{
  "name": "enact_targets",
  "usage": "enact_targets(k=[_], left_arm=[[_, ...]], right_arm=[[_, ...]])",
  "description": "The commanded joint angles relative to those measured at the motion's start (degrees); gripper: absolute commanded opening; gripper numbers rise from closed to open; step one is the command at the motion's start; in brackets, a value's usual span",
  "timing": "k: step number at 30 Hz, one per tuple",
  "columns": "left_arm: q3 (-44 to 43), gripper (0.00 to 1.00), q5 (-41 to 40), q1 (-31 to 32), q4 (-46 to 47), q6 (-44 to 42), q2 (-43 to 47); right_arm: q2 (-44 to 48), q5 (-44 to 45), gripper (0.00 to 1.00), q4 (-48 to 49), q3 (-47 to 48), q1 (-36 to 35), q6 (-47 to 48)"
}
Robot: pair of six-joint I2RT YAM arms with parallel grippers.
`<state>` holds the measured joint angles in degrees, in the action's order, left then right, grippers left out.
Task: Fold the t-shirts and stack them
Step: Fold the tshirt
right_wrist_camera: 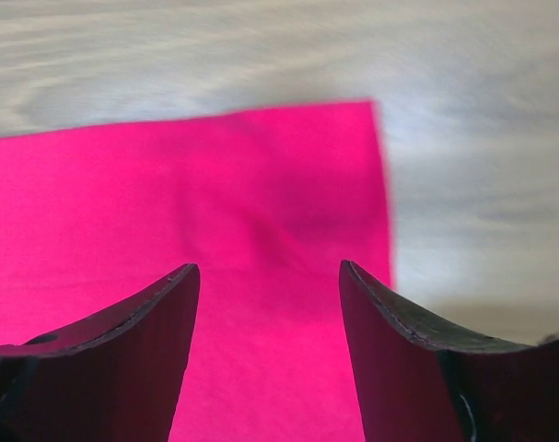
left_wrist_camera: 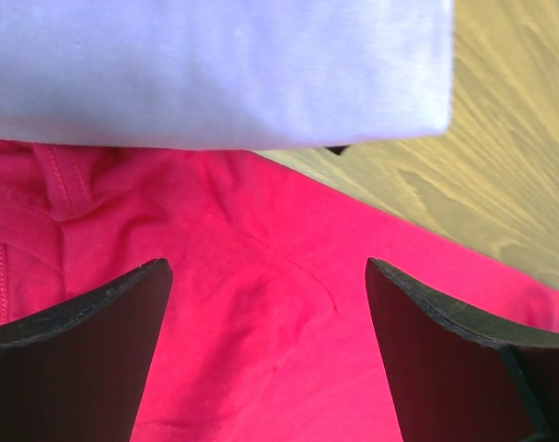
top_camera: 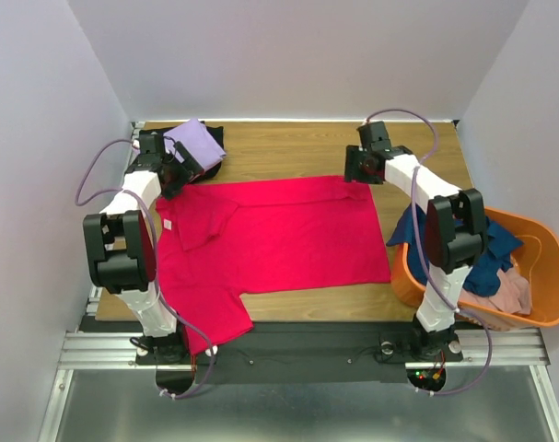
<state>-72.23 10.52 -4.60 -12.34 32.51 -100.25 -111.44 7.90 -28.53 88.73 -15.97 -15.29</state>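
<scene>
While the crimson-pink t-shirt (top_camera: 279, 235) lies spread on the table (top_camera: 288, 152), I see both tools released, clutching nothing: left gripper (left_wrist_camera: 268, 276) over its far-left corner, right gripper (right_wrist_camera: 270, 276) over its far-right corner. Just beyond that left corner sits the folded lavender t-shirt (top_camera: 198, 140).

Stack (top_camera: 198, 143) behind, perhaps touching, spread t-shirt (top_camera: 288, 235).

You see the whole table (top_camera: 297, 147) from above and behind the arms, your left wrist view close over the crimson-pink t-shirt (top_camera: 279, 235) at its ten o'clock corner, right wrist view close at one o'clock, all three share that shirt
</scene>
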Motion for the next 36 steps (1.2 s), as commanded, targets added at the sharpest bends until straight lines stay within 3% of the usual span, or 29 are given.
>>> enact_targets(k=[1, 19, 36], left_arm=[[1.39, 0.98, 1.87, 0.64, 1.26, -1.22, 3.04], [1.48, 0.98, 1.87, 2.58, 1.79, -7.55, -2.58], [-1.95, 0.98, -0.33, 2.49, 0.47, -8.08, -7.68]], right_arm=[[3.06, 3.17, 0.67, -0.56, -4.35, 1.81, -3.34], [-1.85, 4.05, 0.56, -0.56, -4.62, 2.08, -9.14], [-4.93, 8.71, 0.52, -0.56, -0.84, 2.08, -7.21]])
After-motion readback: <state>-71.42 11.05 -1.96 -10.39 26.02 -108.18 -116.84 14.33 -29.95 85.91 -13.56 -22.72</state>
